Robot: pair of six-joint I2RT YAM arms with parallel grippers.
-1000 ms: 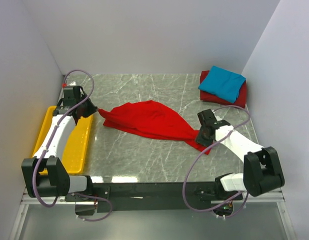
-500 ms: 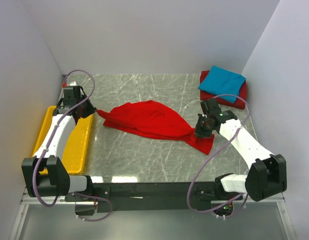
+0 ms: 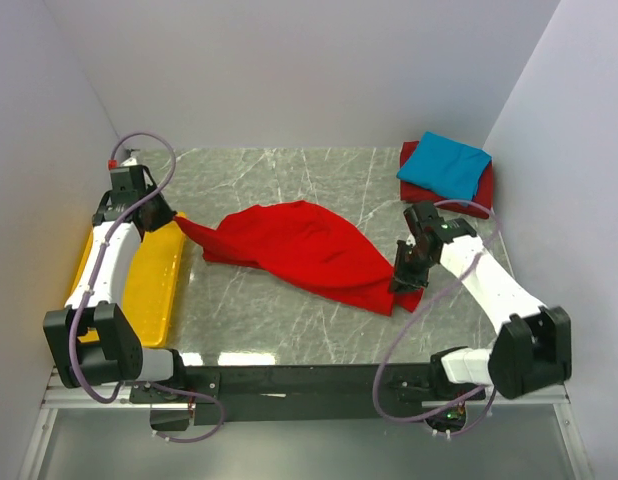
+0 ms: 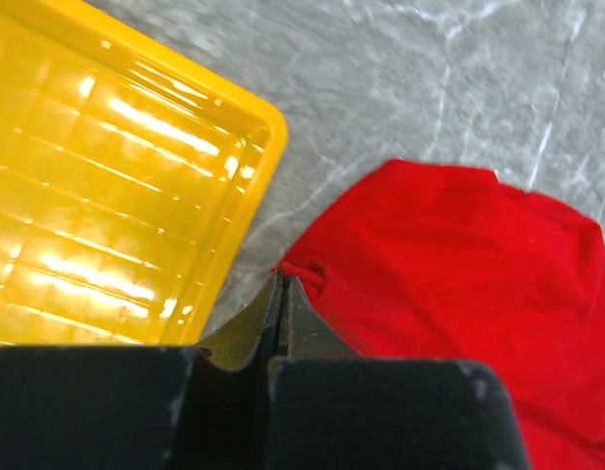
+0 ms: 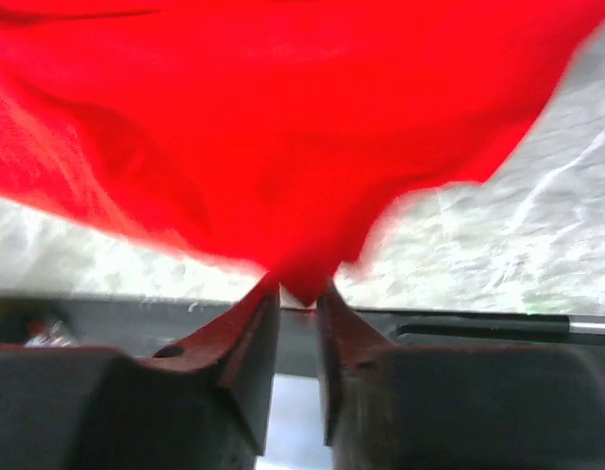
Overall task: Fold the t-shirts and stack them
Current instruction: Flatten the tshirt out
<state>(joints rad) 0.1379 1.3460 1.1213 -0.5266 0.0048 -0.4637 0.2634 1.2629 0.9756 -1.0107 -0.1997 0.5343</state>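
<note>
Red cloth takes up most of the scene: the bright red t-shirt (image 3: 304, 250) lies drawn out across the middle of the table. Its left end is lifted toward the yellow tray (image 3: 154, 290) and its right end is bunched near the front right. It looks stretched between the two arms so it can be spread flat for folding, a step I judge not yet done. At the far right corner the turquoise t-shirt (image 3: 446, 165) sits folded on the darker red t-shirt (image 3: 479, 200), apparently the stack this one should join. The left gripper (image 4: 283, 284), jaws pressed together, pinches the shirt's edge just beside the tray's corner. The right gripper (image 5: 298, 289) is letting go of a hanging fold with opening jaws. The tabletop (image 3: 289, 170) is glossy grey with pale marble veins, and plain white walls (image 3: 289, 70) close it in on three sides.
</note>
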